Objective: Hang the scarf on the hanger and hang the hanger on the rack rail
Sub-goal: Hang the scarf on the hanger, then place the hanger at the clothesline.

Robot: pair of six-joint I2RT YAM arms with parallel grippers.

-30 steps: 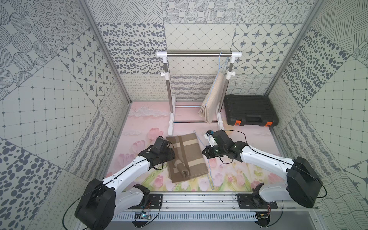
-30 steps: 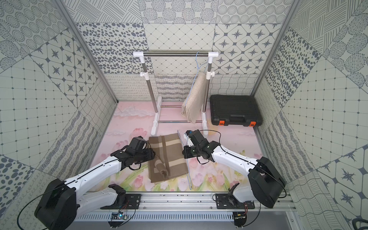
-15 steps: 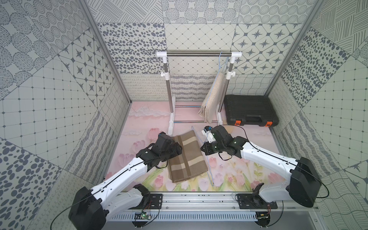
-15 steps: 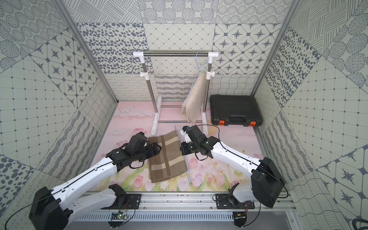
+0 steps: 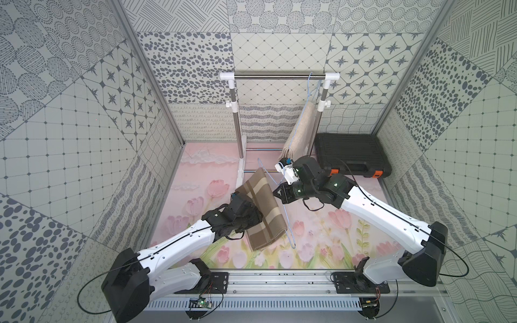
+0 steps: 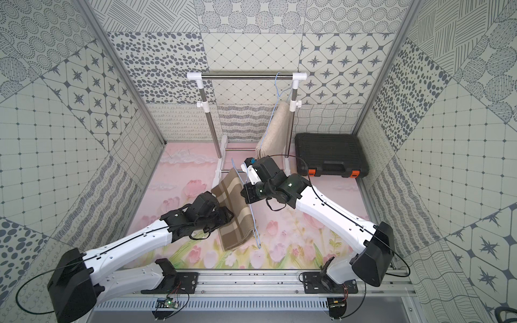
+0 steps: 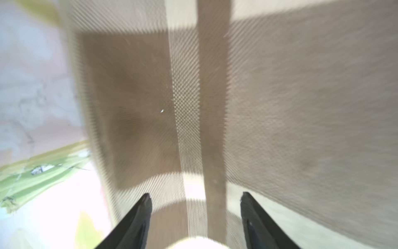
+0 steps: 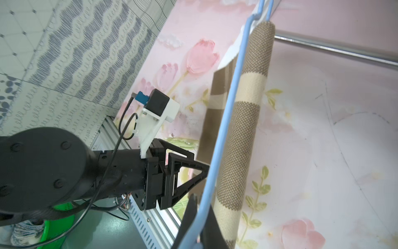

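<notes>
Scarf [image 7: 280, 107] — just beyond left fingers [image 7: 139, 220].

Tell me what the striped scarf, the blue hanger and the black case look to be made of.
The striped scarf: woven cloth, matte; a coarse weave shows up close in brown and cream bands. The blue hanger: probably coated wire, thin, smooth, evenly coloured; the core is not visible. The black case: likely moulded hard plastic, matte with ribbed lid and orange latches.
</notes>
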